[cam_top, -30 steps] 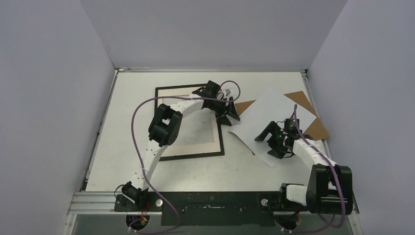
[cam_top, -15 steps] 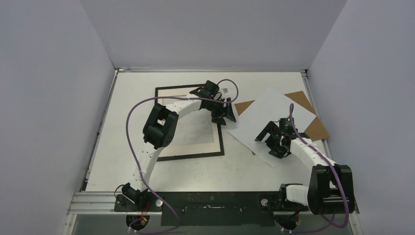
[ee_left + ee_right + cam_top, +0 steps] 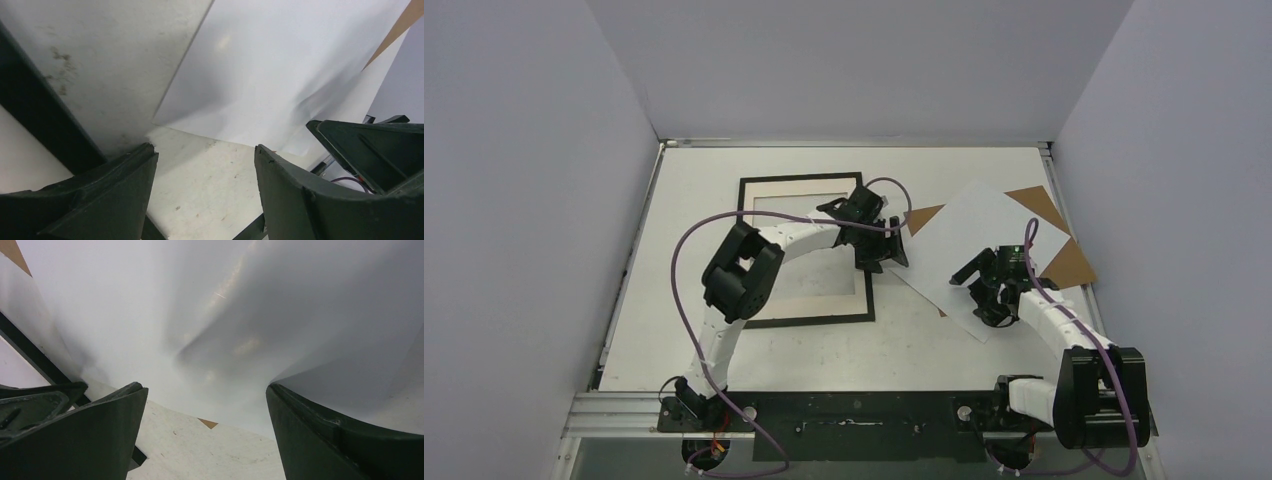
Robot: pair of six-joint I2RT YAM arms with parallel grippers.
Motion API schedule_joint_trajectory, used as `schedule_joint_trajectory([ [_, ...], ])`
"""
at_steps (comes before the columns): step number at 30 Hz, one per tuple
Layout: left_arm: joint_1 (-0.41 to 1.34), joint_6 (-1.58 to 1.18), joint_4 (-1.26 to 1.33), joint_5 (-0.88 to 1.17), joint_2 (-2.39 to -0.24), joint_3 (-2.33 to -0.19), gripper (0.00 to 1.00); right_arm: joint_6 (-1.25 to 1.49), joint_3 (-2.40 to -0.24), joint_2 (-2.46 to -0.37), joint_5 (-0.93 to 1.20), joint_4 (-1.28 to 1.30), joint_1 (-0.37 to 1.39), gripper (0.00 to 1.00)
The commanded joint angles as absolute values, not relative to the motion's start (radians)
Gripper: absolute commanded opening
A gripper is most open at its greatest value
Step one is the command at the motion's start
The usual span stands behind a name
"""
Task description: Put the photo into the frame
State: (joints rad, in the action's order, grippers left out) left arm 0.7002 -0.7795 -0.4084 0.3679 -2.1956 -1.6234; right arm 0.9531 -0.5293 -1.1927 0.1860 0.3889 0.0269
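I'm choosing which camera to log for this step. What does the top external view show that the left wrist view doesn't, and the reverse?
Only the top external view: the whole frame with its cream mat, the brown cardboard showing around the photo, and the right gripper over the photo.
Only the left wrist view: a close look at the photo's nearest corner, just ahead of the left gripper.
Both: the photo pale side up, a stretch of black frame, and the left gripper open.
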Motion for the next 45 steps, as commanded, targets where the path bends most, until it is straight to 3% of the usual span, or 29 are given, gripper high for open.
schedule_joint_trajectory([
  [1, 0.738, -0.878, -0.324, 0.335, -2.161, -1.594, 0.70, 1.006, -0.474, -1.204, 0.212, 0.452, 0.038, 0.95],
  [10, 0.785, -0.898, -0.174, 0.379, -2.141, -1.516, 0.68, 0.897, -0.564, -1.154, 0.293, 0.482, 0.047, 0.93],
  [17, 0.788, -0.802, -0.074, 0.381, -2.066, -1.523, 0.58, 0.837, -0.679, -0.973, 0.060, 0.733, 0.045, 0.93],
  [23, 0.794, -0.797, -0.017, 0.414, -2.081, -1.548, 0.49, 0.861, -0.679, -0.976, -0.065, 0.880, 0.031, 0.93],
  [31, 0.820, -0.816, 0.007, 0.525, -2.236, -1.660, 0.48, 0.876, -0.619, -0.994, 0.025, 0.858, -0.037, 0.94],
  [38, 0.810, -0.693, -0.278, 0.347, -2.323, -1.775, 0.48, 0.837, -0.538, -0.987, 0.183, 0.799, -0.113, 0.95],
  [45, 0.772, -0.691, -0.337, 0.317, -2.355, -1.790, 0.48, 0.827, -0.448, -1.011, 0.353, 0.709, -0.125, 0.96],
])
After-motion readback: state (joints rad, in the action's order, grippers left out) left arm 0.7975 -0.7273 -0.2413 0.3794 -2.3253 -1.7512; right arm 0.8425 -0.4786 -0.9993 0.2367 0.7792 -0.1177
